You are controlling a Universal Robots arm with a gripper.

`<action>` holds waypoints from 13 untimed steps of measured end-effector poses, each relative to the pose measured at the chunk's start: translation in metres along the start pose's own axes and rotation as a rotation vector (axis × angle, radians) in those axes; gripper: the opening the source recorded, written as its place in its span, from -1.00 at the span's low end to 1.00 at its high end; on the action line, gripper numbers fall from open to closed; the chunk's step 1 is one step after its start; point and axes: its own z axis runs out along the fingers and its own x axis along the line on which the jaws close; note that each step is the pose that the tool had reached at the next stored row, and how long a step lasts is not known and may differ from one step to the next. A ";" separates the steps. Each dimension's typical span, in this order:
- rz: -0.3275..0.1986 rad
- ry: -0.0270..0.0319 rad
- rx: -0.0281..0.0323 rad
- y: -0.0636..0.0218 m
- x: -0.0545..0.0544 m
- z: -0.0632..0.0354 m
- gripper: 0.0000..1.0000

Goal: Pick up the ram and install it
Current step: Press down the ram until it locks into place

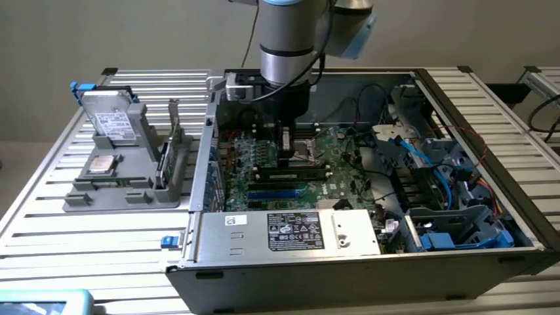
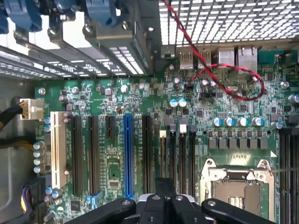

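Gripper down inside open computer case, over motherboard, fingers closed together, nothing visibly held. Ram lies seated in black slot near middle of motherboard, just below gripper in exterior view. Gray parts tray on table, exterior view's left.

Slatted metal table (beige wall)

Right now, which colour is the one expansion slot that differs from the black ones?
Blue: the long slot on the motherboard, clearest in the wrist view.
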 end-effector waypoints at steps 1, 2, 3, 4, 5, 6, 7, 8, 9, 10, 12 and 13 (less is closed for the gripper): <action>0.000 0.0002 -0.0001 -0.0031 0.000 -0.0005 -0.79; 0.000 0.0002 -0.0001 -0.0063 0.000 -0.0008 -0.79; 0.000 0.0003 -0.0001 -0.0095 0.000 -0.0010 -0.79; 0.000 0.0004 -0.0002 -0.0126 0.000 -0.0012 -0.79; 0.000 0.0003 -0.0002 -0.0153 0.000 -0.0013 -0.79; 0.000 0.0001 -0.0001 -0.0179 0.000 -0.0013 -0.79; 0.000 0.0000 0.0000 -0.0203 0.000 -0.0013 -0.79; 0.000 0.0000 -0.0001 -0.0228 0.000 -0.0013 -0.79; 0.000 0.0002 -0.0001 -0.0250 0.000 -0.0013 -0.79; 0.000 0.0001 -0.0012 -0.0257 0.000 -0.0013 -0.79; 0.000 0.0000 -0.0017 -0.0257 0.000 -0.0013 -0.79; 0.000 0.0001 -0.0018 -0.0257 0.000 -0.0013 -0.79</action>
